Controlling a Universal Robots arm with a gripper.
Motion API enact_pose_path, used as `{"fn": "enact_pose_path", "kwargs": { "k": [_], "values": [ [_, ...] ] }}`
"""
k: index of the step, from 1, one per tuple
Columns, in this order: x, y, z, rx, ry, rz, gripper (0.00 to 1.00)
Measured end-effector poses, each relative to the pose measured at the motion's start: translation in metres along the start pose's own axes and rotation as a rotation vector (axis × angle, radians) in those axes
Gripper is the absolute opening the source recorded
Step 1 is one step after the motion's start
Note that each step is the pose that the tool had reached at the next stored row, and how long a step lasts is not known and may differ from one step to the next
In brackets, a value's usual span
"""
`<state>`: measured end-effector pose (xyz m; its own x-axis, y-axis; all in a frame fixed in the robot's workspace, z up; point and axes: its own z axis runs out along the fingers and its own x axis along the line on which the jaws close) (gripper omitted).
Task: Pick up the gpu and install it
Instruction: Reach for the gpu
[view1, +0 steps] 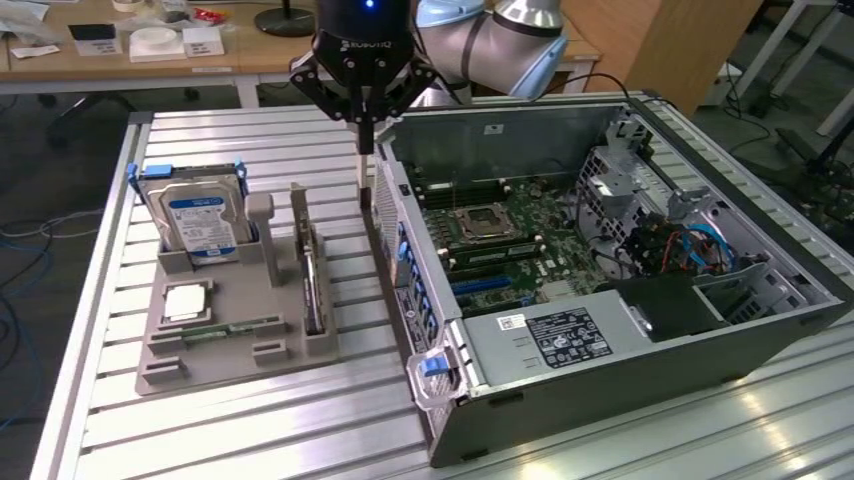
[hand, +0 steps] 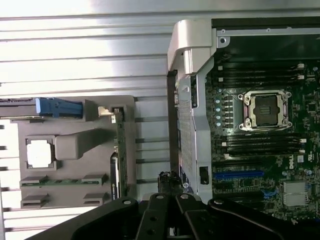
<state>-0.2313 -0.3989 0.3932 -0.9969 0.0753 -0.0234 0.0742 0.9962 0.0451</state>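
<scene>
One robot arm (view1: 487, 40) reaches in from the upper centre of the exterior view. Its single black claw (view1: 363, 145) points straight down with its fingers pressed together, holding nothing. It hangs over the narrow gap between a grey tray (view1: 227, 350) and an open computer case (view1: 627, 370).

The one gpu (view1: 310, 275) stands on its long edge in a slot along the tray's side nearest the case, left of centre in the frame. It sits below the claw, to the exterior view's left, and is clear of it.

The tray lies on a slatted metal table (view1: 267, 430) in the left half of the frame and holds three other parts:
- one hard drive (view1: 200, 222) with a blue and white label, upright at the tray's far end
- one square processor (view1: 187, 300), lying flat
- one green memory stick (view1: 220, 328), standing on its long edge near the processor

The case fills the right half of the frame, its side panel off. Inside are one motherboard (view1: 514, 235) with one empty socket (view1: 483, 220), and one power supply (view1: 574, 335) with a dark label.
</scene>
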Motion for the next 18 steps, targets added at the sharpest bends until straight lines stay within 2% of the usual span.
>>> {"fn": "enact_pose_path", "kwargs": {
  "k": [18],
  "values": [
    [0.02,-0.0015,-0.0005,0.0,0.0,0.0,0.11]
  ]
}}
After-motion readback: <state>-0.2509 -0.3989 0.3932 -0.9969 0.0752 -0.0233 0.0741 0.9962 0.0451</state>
